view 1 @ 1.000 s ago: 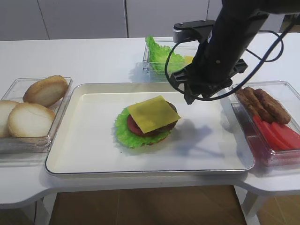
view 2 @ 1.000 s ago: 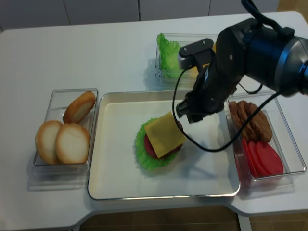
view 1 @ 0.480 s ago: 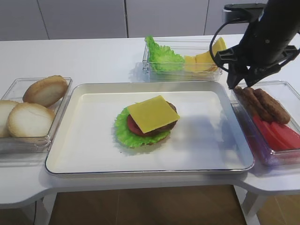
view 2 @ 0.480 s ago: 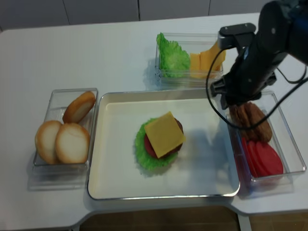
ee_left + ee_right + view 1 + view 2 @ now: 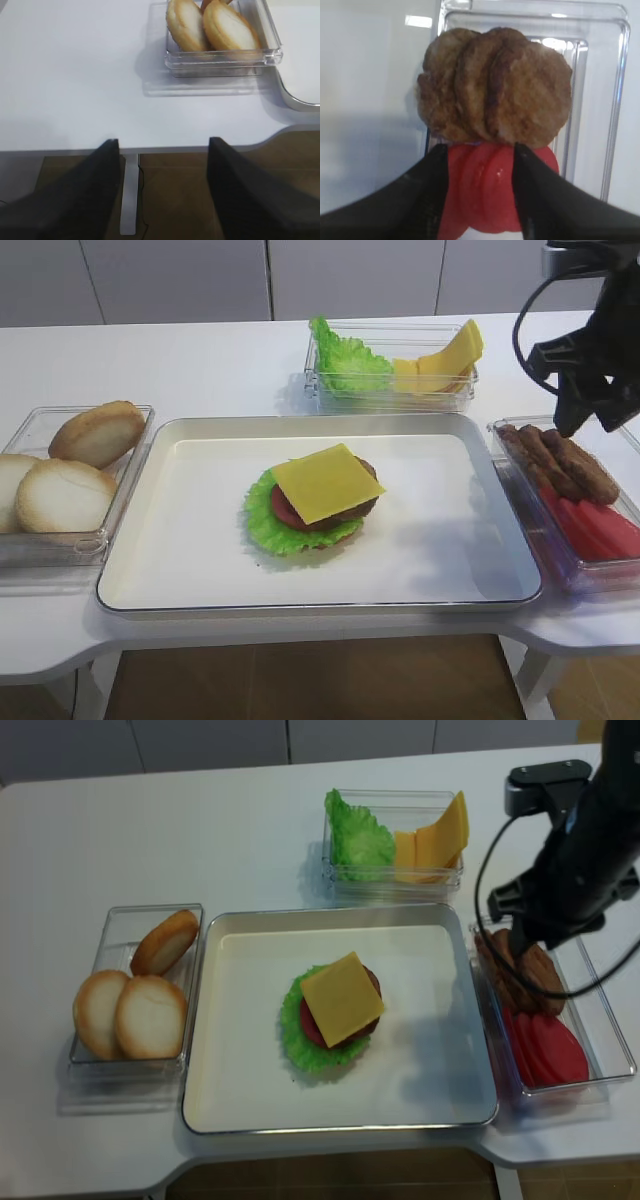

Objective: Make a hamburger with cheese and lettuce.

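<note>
The hamburger (image 5: 315, 505) (image 5: 335, 1015) lies in the middle of the white tray (image 5: 200, 570). A square yellow cheese (image 5: 327, 481) (image 5: 342, 999) slice sits on top of its brown patty and red tomato. The frilly green lettuce (image 5: 262, 520) (image 5: 298, 1040) sticks out underneath. My right gripper (image 5: 480, 150) (image 5: 567, 425) (image 5: 530, 932) hangs open over the right-hand box, holding nothing, above brown patties (image 5: 495, 95) and tomato slices (image 5: 485, 190). My left gripper (image 5: 164, 142) shows only in the left wrist view, open and empty, by the table's front edge near the bun box.
A clear box of pale buns (image 5: 65, 495) (image 5: 220, 25) stands left of the tray. At the back, a clear box (image 5: 390, 370) holds spare green leaves and yellow slices. The clear box (image 5: 600, 570) on the right holds patties and tomato slices.
My right arm has swung from above the tray beside the hamburger to the right, over the patty and tomato box. The cheese stays on the stack.
</note>
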Controlling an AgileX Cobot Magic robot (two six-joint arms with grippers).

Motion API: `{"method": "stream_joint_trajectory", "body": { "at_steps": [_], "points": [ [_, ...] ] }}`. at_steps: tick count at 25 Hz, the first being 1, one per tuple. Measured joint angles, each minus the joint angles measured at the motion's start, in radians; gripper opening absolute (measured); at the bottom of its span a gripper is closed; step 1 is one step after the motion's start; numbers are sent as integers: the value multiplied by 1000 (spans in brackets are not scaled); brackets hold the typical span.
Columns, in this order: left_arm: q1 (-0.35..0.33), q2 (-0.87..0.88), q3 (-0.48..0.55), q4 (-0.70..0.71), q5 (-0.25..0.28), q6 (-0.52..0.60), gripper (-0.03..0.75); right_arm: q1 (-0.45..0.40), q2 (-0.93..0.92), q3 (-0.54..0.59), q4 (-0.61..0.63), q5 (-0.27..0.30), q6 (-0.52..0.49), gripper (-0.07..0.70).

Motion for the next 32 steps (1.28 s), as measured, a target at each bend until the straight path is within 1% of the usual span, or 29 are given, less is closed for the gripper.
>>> {"method": "stream_joint_trajectory", "body": {
  "at_steps": [5, 10, 13, 17, 23, 27, 32],
  "points": [
    [0, 0, 0, 0, 0, 0, 416, -1, -123, 120, -10, 4, 40, 337],
    [0, 0, 0, 0, 0, 0, 416, -2, -293, 273, 27, 4, 73, 337],
    [0, 0, 0, 0, 0, 0, 416, -2, -431, 359, 29, 6, 87, 337],
    [0, 0, 0, 0, 0, 0, 416, -2, -642, 443, 24, 31, 106, 337],
    [0, 0, 0, 0, 0, 0, 416, -2, -923, 504, -37, 130, 140, 337],
    [0, 0, 0, 0, 0, 0, 416, -2, -1069, 526, -51, 149, 140, 337],
    [0, 0, 0, 0, 0, 0, 415, -2, -1231, 549, -51, 158, 140, 337]
  ]
}}
